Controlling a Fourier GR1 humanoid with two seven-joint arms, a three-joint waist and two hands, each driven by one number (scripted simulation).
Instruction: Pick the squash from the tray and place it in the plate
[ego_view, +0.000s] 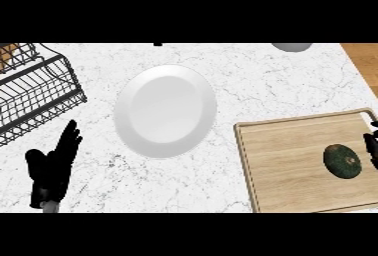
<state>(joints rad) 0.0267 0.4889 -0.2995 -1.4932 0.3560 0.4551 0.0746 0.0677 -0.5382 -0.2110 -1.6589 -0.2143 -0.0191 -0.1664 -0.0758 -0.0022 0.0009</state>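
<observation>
Just left of the right hand (371, 145) at the frame's edge, the squash (342, 161) lies on the tray (295, 150), long axis running away from the robot; whether those fingers are spread cannot be told. Left hand (55, 167) rests open, fingers straight, near the robot's side of the bench, left of the plate (166, 111).

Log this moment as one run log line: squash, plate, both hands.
squash: on wooden tray, not held | plate: bare | right hand: at right edge beside squash | left hand: open, resting lower left
</observation>
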